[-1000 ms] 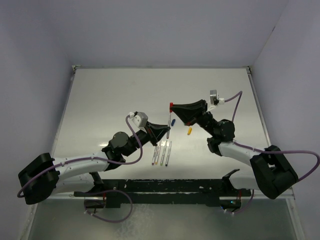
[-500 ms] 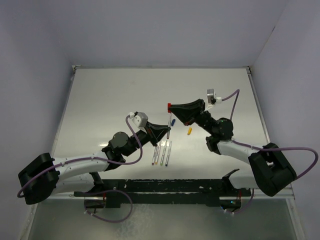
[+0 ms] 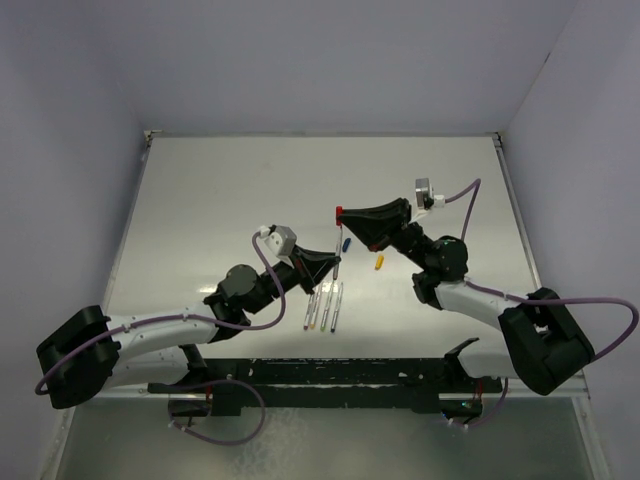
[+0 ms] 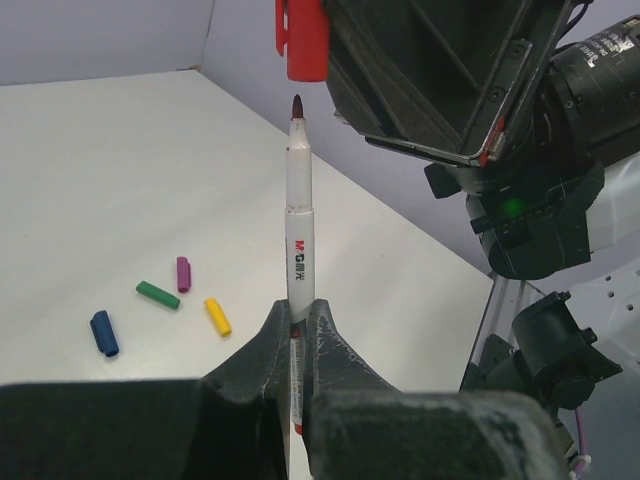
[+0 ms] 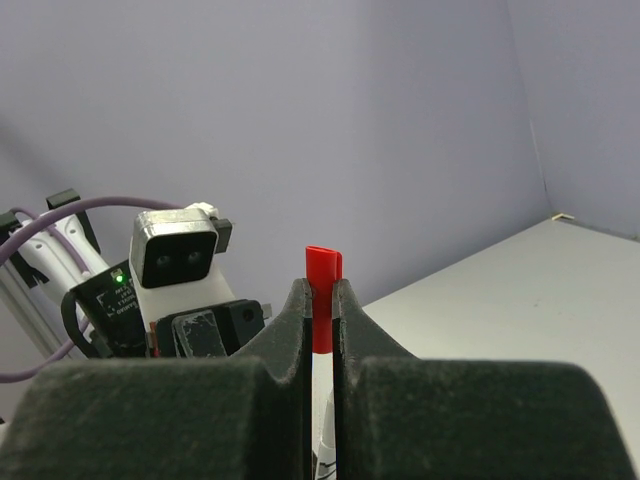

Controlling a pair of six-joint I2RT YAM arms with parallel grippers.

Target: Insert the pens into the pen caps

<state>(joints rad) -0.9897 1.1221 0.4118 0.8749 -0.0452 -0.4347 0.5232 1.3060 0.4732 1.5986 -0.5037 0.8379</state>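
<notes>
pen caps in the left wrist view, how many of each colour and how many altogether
red cap: 1
blue cap: 1
green cap: 1
purple cap: 1
yellow cap: 1
total: 5

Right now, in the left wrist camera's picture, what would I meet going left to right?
Blue cap → green cap → purple cap → yellow cap → pen held upright in the left tool. The red cap hangs directly above the pen, so it has no separate place.
</notes>
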